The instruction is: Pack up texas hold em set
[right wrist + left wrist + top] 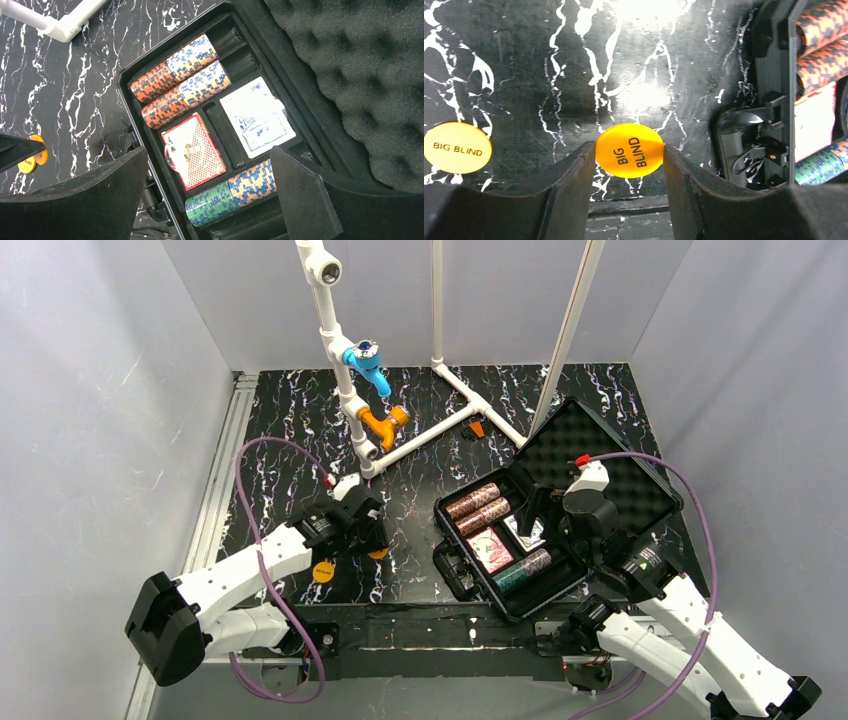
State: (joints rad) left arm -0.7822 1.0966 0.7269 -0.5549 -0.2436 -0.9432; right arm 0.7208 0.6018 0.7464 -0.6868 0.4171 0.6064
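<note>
1. Left wrist view: my left gripper [629, 146] is about half closed. Its fingers press both edges of the orange BIG BLIND disc [630, 151]. I take that as a grip, though I cannot tell whether the disc has left the bench [549, 75].
2. A second BIG BLIND disc [457, 147] lies flat and untouched on the bench, on the side away from the case.
3. My right gripper [209, 160] is spread as wide as it goes and holds nothing. It hovers over the open black case [127, 100].
4. Packed in the tray are two red-brown chip rolls [175, 62] side by side, a red card deck [192, 157], a blue-patterned card deck [257, 117] and a green chip roll [230, 192].
5. The lid with its bumpy foam lining [350, 75] is swung fully back.
6. My judgement is that most of the set is stowed. Both discs have yet to go into the case, and after that the lid must be closed and latched.
</note>
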